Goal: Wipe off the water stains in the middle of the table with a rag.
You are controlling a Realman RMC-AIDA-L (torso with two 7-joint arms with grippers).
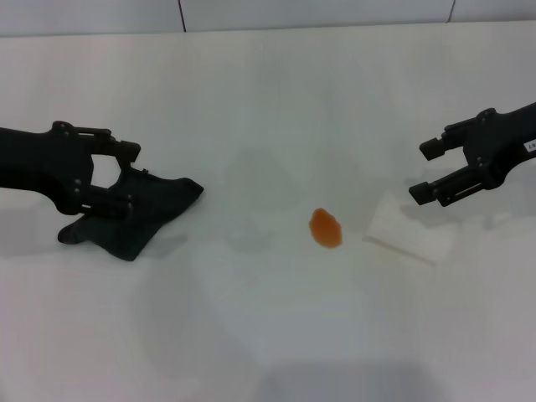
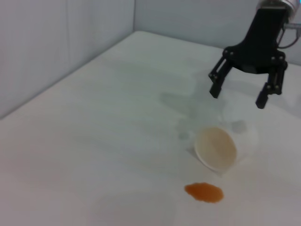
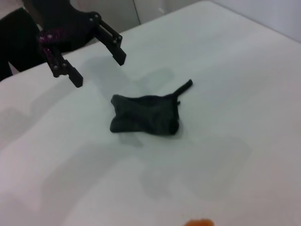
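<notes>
A crumpled black rag [image 1: 142,216] [image 3: 146,116] lies on the white table [image 1: 268,92] at the left. My left gripper [image 1: 130,177] [image 3: 99,70] hangs open just above and beside it, with nothing between its fingers; the right wrist view shows a gap between gripper and cloth. The water stain [image 1: 326,228] [image 2: 204,192] [image 3: 200,222] is a small orange-brown blot near the table's middle, well right of the rag. At the right my right gripper [image 1: 422,172] [image 2: 237,98] is held open above the table, empty.
A white cup [image 1: 410,230] [image 2: 216,148] with a tan inside lies on its side just right of the stain, under and in front of the right gripper. A pale wall borders the table's far edge.
</notes>
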